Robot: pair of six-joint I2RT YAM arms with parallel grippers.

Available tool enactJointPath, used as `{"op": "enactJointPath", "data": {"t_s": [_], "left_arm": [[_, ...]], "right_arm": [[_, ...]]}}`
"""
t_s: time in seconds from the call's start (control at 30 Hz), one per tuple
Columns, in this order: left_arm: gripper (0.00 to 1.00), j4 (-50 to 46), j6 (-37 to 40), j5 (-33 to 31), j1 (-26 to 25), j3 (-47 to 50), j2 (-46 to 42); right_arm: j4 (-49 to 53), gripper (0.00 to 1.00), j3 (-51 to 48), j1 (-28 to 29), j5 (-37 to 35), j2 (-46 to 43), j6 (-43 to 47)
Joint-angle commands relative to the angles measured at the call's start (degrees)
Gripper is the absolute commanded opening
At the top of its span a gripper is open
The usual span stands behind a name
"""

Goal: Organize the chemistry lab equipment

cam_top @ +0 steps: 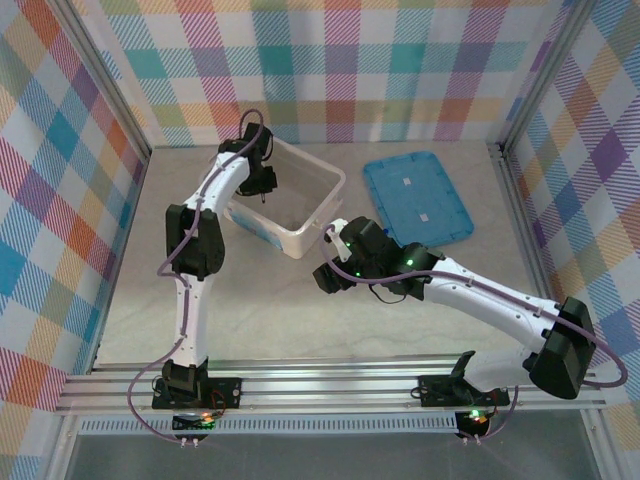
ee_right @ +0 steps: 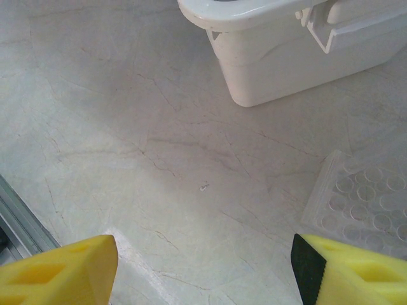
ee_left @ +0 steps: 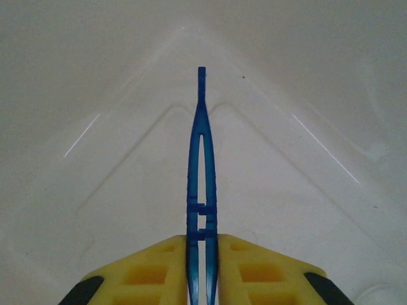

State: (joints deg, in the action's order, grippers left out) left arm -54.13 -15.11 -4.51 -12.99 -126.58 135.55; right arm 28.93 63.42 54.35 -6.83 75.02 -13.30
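Observation:
Dark-blue tweezers [ee_left: 201, 165] are clamped between my left gripper's [ee_left: 202, 244] yellow fingers, with the joined tip pointing away. They hang over an inside corner of the translucent white tub [ee_left: 286, 190]. From above, the left gripper [cam_top: 262, 185] reaches into the tub [cam_top: 325, 180] at its left side. My right gripper [ee_right: 203, 270] is open with bare table between its fingers, just in front of the tub's near corner [ee_right: 280, 70]. In the top view the right gripper [cam_top: 328, 275] hovers high above the table, right of the tub's front corner.
A flat blue lid [cam_top: 415, 198] lies on the table right of the tub. A clear plate with round wells [ee_right: 362, 203] rests beside my right gripper's right finger. The metal rail [cam_top: 330, 385] runs along the near edge.

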Motion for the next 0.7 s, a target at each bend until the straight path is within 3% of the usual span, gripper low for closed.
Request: {"op": "enactJointPath", "data": {"t_s": [0.0, 0.2, 0.67], "left_arm": [[0.18, -2.25, 0.56, 0.43, 0.59, -2.04, 1.36], [0.19, -2.83, 0.62, -0.32, 0.6, -2.53, 2.82], [0.36, -2.23, 0.63, -0.5, 0.59, -0.36, 2.74]], "right_arm": [[0.7, 0.73, 0.33, 0.15, -0.19, -1.77, -1.18], [0.47, 0.73, -0.22, 0.14, -0.15, -2.15, -1.61], [0.27, 0.73, -0.4, 0.14, 0.07, -2.16, -1.89]]}}
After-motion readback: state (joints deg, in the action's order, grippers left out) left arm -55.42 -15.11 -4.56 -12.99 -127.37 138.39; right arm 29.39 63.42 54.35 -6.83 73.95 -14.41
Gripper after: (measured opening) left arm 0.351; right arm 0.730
